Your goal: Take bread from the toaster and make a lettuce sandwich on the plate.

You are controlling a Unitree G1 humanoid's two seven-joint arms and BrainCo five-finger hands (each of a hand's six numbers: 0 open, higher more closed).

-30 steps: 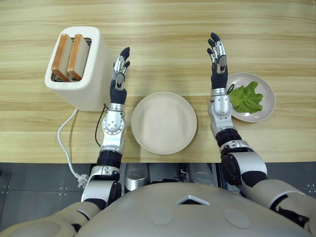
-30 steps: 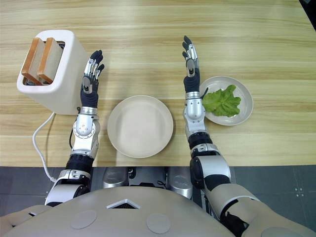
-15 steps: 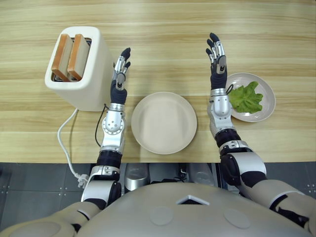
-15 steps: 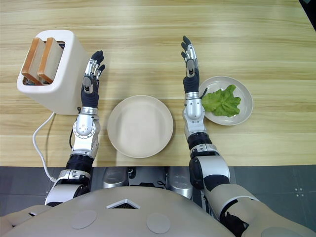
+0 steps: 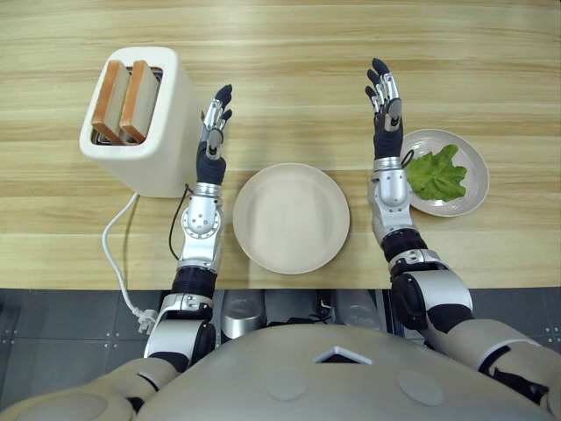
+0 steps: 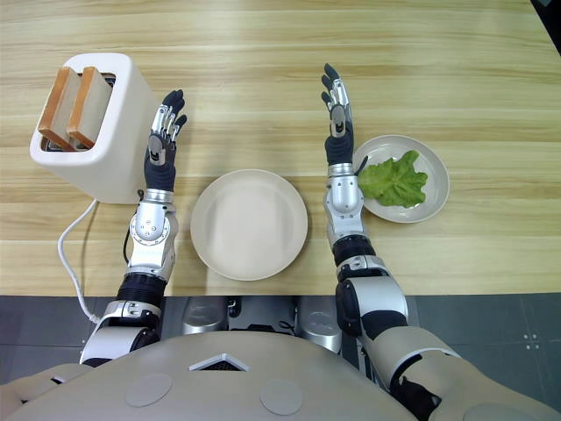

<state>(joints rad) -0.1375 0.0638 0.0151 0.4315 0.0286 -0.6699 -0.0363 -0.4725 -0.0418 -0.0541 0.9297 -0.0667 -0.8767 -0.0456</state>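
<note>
With the empty round plate [image 5: 291, 217] near the table's [image 5: 307, 53] front edge taken as the clock's centre, the cream toaster [image 5: 166, 132] stands at about 10 o'clock. Two browned bread slices [image 5: 124, 101] stand upright side by side in its slots, their tops above the rim. The left hand [image 5: 212, 132] lies between toaster and plate, just beside the toaster's wall. Its fingers are stretched straight toward 12 o'clock, close together and holding nothing. The right hand [image 5: 386, 110] is at about 1 o'clock, likewise flat and straight-fingered with nothing in it. At its 4 o'clock side a smaller dish [image 5: 469, 197] holds a green lettuce leaf [image 5: 436, 174], and the wrist sits at the dish's left rim. A white cord [image 5: 114, 254] runs from the toaster's base toward 7 o'clock and over the table edge.
</note>
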